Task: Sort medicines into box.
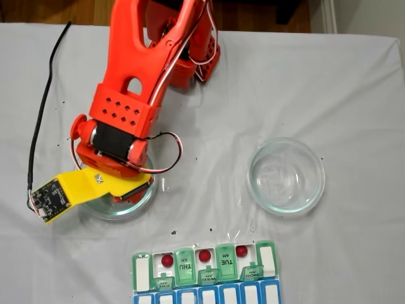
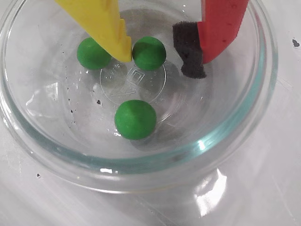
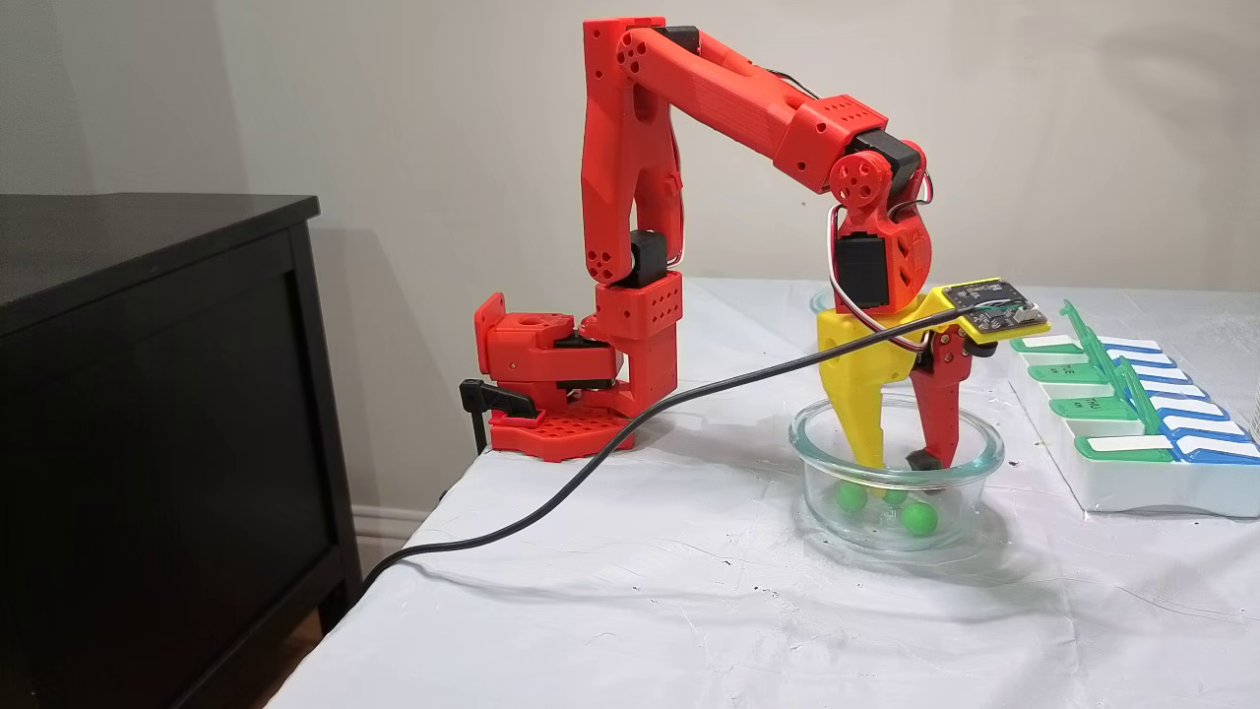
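1. Hidden under the arm (image 1: 136, 82) in a fixed view — most of the left glass dish (image 1: 142, 204), green balls inside unseen.
2. Cut off by the bottom edge there — the blue row of the pill organizer (image 1: 205, 269).
3. Cropped at the top of the wrist view — both fingers (image 2: 106, 23); dish rim (image 2: 141, 175) clipped too.
4. Too small to read — lid labels in the side fixed view (image 3: 1093, 406).

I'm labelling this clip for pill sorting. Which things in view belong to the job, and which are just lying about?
Part of the job:
- three green balls in the glass dish
- three red balls already in the pill box
- open gripper, lowered into the dish

Lying about:
- second glass dish
- black cabinet
- black cable
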Controlling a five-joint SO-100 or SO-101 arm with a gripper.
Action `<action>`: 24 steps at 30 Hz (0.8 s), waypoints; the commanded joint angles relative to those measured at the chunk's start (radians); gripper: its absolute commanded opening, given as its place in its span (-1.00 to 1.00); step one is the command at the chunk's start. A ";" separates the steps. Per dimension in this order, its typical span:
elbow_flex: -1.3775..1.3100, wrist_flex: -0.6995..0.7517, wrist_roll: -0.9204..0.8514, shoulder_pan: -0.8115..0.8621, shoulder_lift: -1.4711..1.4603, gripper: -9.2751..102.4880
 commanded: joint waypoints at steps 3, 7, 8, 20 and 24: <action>-0.014 -0.020 -0.012 0.005 0.089 -0.53; -0.008 -0.017 -0.017 0.005 0.091 -0.55; -0.003 -0.017 -0.017 0.003 0.094 -0.56; 0.029 -0.034 -0.029 0.003 0.118 -0.59; 0.034 -0.040 -0.038 0.005 0.130 -0.59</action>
